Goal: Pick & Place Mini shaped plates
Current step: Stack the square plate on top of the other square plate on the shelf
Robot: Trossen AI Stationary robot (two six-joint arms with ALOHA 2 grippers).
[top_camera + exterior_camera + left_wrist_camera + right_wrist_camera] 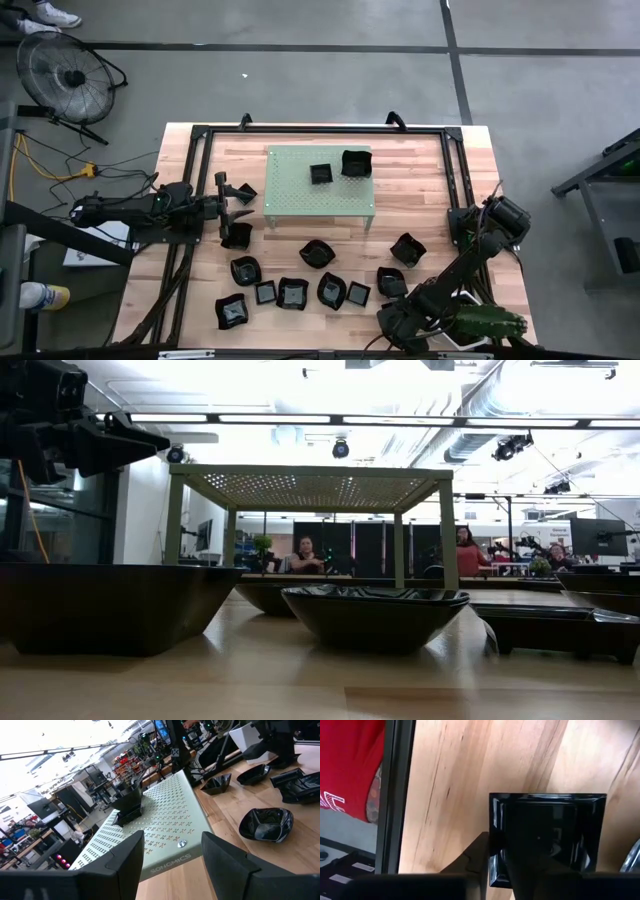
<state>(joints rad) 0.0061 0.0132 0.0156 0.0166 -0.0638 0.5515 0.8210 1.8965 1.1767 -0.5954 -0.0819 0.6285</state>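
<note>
Square black plate (547,837) on the wooden worktop (450,780), well in front of the green rack (320,180); right tool (495,865) pinches its rim, one finger inside. Glossy, stiff, light, probably slippery and chippable: grip the raised rim squarely. Left tool (170,857) hangs released beside the rack.

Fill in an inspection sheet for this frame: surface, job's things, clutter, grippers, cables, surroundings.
Surface: wooden table carrying a pale green perforated stand.
Job's things: two black mini plates on the stand; about a dozen more spread over the table's front half.
Clutter: green cactus-like plant and white container at the table's front right corner.
Grippers: left gripper open, empty, beside the stand's left edge; right gripper at the table's front right, fingers straddling the rim of a square plate.
Cables: yellow cable on the floor, left of the table.
Surroundings: floor fan; seated people beyond the table.
</note>
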